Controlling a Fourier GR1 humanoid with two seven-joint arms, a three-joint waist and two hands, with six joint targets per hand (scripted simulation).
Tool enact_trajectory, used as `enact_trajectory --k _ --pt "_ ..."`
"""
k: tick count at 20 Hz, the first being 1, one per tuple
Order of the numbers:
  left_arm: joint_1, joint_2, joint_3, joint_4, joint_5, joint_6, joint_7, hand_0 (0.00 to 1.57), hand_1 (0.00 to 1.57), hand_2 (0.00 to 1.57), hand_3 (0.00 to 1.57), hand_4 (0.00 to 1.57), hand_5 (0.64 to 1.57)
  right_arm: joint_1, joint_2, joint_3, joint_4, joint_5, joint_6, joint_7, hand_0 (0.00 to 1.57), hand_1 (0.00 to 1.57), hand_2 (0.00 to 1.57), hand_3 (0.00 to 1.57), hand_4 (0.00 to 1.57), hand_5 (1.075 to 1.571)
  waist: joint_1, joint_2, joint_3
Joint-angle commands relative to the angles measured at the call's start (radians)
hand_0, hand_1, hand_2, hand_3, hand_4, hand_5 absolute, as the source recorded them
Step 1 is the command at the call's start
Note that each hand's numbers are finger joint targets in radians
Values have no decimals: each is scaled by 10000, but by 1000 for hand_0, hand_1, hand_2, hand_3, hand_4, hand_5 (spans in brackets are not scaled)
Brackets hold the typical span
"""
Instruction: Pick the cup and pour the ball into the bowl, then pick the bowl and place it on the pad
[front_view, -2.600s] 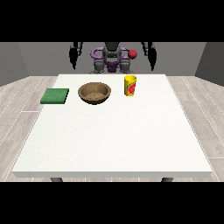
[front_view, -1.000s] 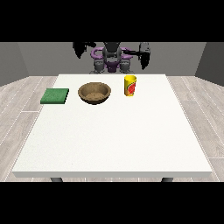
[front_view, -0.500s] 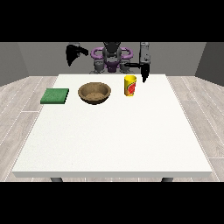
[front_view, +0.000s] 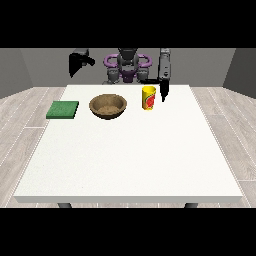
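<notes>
A yellow cup (front_view: 148, 97) with a red mark stands upright near the table's far edge. I cannot see the ball. Left of the cup sits a brown bowl (front_view: 108, 106), and a green pad (front_view: 63, 109) lies further left. The hand at the view's right (front_view: 163, 90) hangs fingers down just right of the cup, close to it, with its fingers straight. The hand at the view's left (front_view: 77, 63) is raised above the table's far left corner, away from every object.
The white table (front_view: 130, 165) stretches wide towards the camera. The robot's torso (front_view: 128, 67) stands behind the far edge, between the two arms.
The hand at the view's right has come down beside the cup. The hand at the view's left has lifted and swung outwards.
</notes>
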Motion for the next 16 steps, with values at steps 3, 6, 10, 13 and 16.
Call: enact_trajectory --k 3,6,10,13,16 --pt "-166 -168 236 1648 -14 125 -1233 0 0 0 0 0 1525 58 -195 -177 80 -277 450 302 0 0 344 523 635 1566 -304 -330 -2" --pt "-861 210 519 2069 86 -72 -1101 0 0 0 0 0 1530 -138 -567 -530 442 -457 794 148 0 0 386 543 633 1568 -287 -129 -1" --pt "-1392 431 795 2547 301 -405 -1224 0 0 0 0 0 1532 -589 -976 -903 742 -552 920 0 0 0 342 520 621 1568 -277 245 -2" --pt "-1734 25 1082 3460 203 416 -2076 0 0 0 0 0 1529 -410 -554 -409 77 -556 960 209 0 0 294 528 621 1568 -910 387 -5" --pt "-1211 34 851 3281 -186 865 -2525 72 72 0 0 1063 1071 350 -822 -789 472 -721 1384 -507 0 0 338 482 623 1569 -736 -7 0"
